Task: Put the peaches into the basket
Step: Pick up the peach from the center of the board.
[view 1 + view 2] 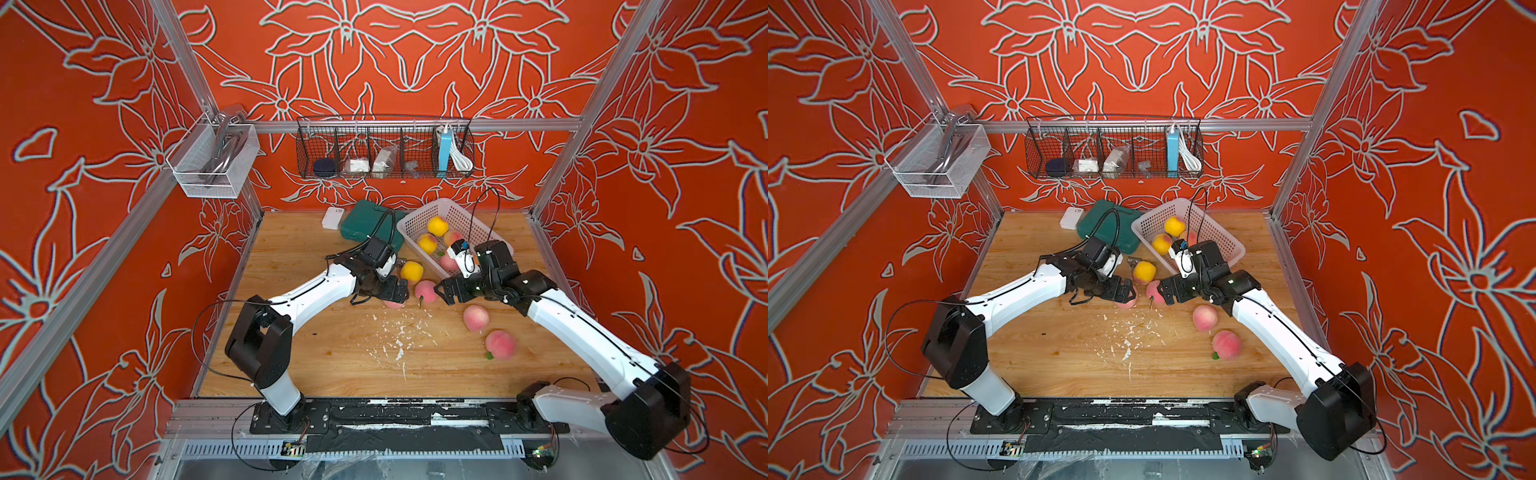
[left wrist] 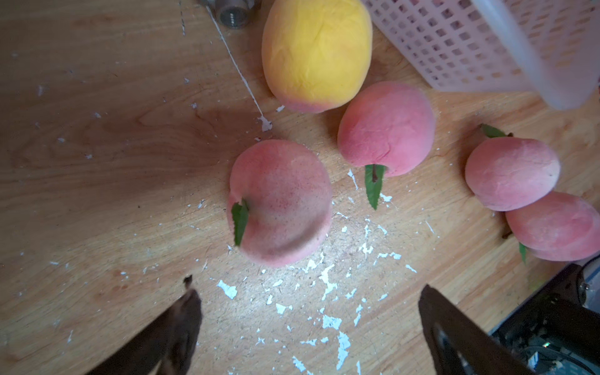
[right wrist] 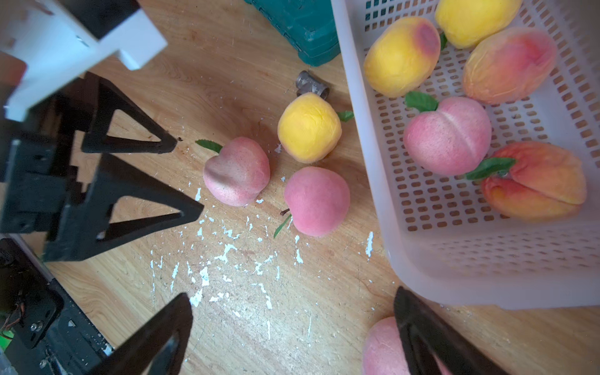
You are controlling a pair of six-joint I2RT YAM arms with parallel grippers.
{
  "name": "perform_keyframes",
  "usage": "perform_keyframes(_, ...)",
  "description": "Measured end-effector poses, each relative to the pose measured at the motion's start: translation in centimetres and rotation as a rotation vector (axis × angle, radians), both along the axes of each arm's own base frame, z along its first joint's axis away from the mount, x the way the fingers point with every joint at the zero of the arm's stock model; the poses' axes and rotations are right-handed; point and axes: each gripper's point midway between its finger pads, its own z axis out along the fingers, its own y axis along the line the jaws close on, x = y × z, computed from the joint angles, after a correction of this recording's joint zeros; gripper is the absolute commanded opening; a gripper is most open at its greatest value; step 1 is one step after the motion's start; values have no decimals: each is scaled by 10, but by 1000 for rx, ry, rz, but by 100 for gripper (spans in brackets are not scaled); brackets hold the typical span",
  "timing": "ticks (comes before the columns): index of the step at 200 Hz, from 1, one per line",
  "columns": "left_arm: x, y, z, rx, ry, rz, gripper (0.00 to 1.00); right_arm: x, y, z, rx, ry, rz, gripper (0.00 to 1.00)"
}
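**Both pincers open above the counter [image 1: 332, 353], peaches partly gathered**
The left pincer [image 2: 308, 292] has its jaws spread wide and empty, with a pink leafed peach [image 2: 279, 201] just ahead of its tips. A second pink peach [image 2: 386, 126] and a yellow peach [image 2: 316, 55] lie farther ahead, near the basket [image 2: 487, 48]. The right pincer [image 3: 292, 295] is also spread and grips nothing. Another pink peach [image 3: 380, 347] sits just beside one of its fingers, and the basket corner ahead of it holds five peaches.
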Motion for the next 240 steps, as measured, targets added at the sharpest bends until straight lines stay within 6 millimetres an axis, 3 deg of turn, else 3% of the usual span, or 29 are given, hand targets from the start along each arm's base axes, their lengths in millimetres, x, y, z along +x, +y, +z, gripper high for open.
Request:
perform_keyframes(41, 2, -1, -4, 1, 3, 2, 98, -2, 2, 0, 3, -3, 8, 99)
perform_keyframes(98, 4, -2, -7, 2, -1, -2, 98, -9, 2, -14, -2, 27, 6, 99)
perform_keyframes(184, 6, -1, -34, 50, 47, -7, 99, -9, 3, -14, 1, 19, 12, 99)
perform_keyframes(240, 19, -9, -51, 64, 68, -8, 98, -9, 3, -13, 1, 13, 17, 99)
